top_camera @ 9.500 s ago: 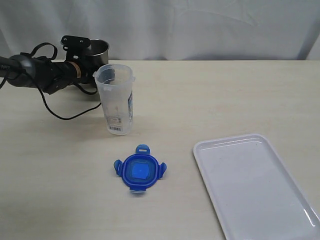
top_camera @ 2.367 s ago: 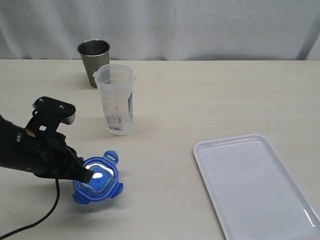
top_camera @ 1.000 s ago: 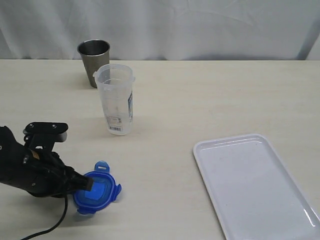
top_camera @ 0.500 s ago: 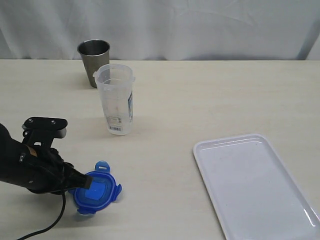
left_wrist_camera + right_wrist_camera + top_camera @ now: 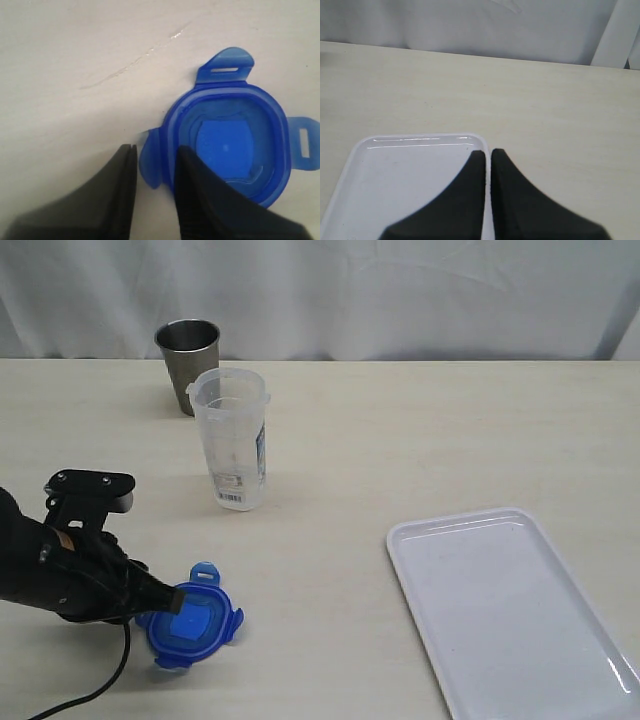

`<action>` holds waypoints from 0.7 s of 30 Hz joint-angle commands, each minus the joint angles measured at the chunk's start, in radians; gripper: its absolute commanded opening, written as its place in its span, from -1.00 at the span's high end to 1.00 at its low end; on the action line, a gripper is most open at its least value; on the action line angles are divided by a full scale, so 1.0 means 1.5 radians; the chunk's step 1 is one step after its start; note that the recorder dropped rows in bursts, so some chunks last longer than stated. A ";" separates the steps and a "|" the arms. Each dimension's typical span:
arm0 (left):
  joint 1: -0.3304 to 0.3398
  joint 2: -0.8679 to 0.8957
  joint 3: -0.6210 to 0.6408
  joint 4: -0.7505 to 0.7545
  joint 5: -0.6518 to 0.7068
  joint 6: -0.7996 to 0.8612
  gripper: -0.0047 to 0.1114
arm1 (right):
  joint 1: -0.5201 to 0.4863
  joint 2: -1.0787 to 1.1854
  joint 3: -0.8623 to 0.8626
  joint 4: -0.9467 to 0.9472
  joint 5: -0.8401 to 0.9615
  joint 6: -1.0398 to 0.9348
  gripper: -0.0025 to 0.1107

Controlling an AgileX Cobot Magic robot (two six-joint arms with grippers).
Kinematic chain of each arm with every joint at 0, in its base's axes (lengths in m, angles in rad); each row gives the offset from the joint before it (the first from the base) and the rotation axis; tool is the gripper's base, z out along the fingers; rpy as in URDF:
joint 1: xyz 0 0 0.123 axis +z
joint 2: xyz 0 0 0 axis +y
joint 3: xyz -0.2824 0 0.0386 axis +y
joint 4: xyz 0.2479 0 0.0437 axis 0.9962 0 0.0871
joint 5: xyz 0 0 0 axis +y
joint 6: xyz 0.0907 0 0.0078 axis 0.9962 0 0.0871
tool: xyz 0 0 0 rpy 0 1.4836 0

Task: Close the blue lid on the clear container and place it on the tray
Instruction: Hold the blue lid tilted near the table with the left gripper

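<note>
**A:** Which step is in hand?

**B:** Picking up the lid. The left gripper [image 5: 156,150] is part open around one side tab of the small blue snap-lock plastic lid [image 5: 227,145], near the front-left corner of the pale table [image 5: 420,420]. The lid is not clear of the surface.

**A:** And next?

**B:** I'd judge: lift it, carry it toward the tall clear plastic container [image 5: 232,440] at back left, level it over the open rim and press down. Held by one tab, it may tilt.

**A:** Anything in the way?

**B:** The grey steel cup [image 5: 187,355] stands just behind the container. The flat white rectangular tray [image 5: 500,620] sits front right, and the right gripper [image 5: 487,152] hangs closed over its edge, holding nothing.
</note>
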 commanded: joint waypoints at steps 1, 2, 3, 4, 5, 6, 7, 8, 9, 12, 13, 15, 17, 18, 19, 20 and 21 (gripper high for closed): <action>-0.005 -0.003 0.005 0.002 -0.020 0.004 0.37 | -0.004 -0.004 0.002 -0.003 -0.002 0.000 0.88; -0.005 -0.003 0.007 0.002 -0.022 0.004 0.37 | -0.004 -0.004 0.002 -0.003 -0.002 0.000 0.88; -0.005 -0.003 0.008 0.002 -0.026 0.004 0.37 | -0.004 -0.004 0.002 -0.003 -0.002 0.000 0.88; -0.005 -0.003 0.010 0.002 -0.026 0.004 0.37 | -0.004 -0.004 0.002 -0.003 -0.002 0.000 0.88; -0.005 -0.003 0.010 0.002 -0.026 0.004 0.37 | -0.004 -0.004 0.002 -0.003 -0.002 0.000 0.88; -0.005 -0.003 0.010 0.002 -0.026 0.004 0.37 | -0.004 -0.004 0.002 -0.003 -0.002 0.000 0.88; -0.005 -0.003 0.010 0.002 -0.026 0.004 0.37 | -0.004 -0.004 0.002 -0.003 -0.002 0.000 0.88; -0.005 -0.003 0.010 0.002 -0.025 0.004 0.37 | -0.004 -0.004 0.002 -0.003 -0.002 0.000 0.88; -0.005 0.001 0.010 0.002 -0.025 0.004 0.37 | -0.004 -0.004 0.002 -0.003 -0.002 0.000 0.88; -0.005 0.010 0.010 0.002 -0.026 0.004 0.37 | -0.004 -0.004 0.002 -0.003 -0.002 0.000 0.88; -0.005 0.016 0.010 0.002 -0.026 0.004 0.37 | -0.004 -0.004 0.002 -0.003 -0.002 0.000 0.88; -0.005 0.026 0.010 0.002 -0.026 0.004 0.37 | -0.004 -0.004 0.002 -0.003 -0.002 0.000 0.88; -0.005 0.034 0.010 0.002 -0.035 0.004 0.37 | -0.004 -0.004 0.002 -0.003 -0.002 0.000 0.88; -0.005 0.036 0.010 0.002 -0.035 0.004 0.37 | -0.004 -0.004 0.002 -0.003 -0.002 0.000 0.88; -0.005 0.036 0.010 0.002 -0.037 0.004 0.37 | -0.004 -0.004 0.002 -0.003 -0.002 0.000 0.88; -0.005 0.036 0.010 0.002 -0.041 0.004 0.37 | -0.004 -0.004 0.002 -0.003 -0.002 0.000 0.88; -0.005 0.036 0.010 0.002 -0.041 0.004 0.37 | -0.004 -0.004 0.002 -0.003 -0.002 0.000 0.88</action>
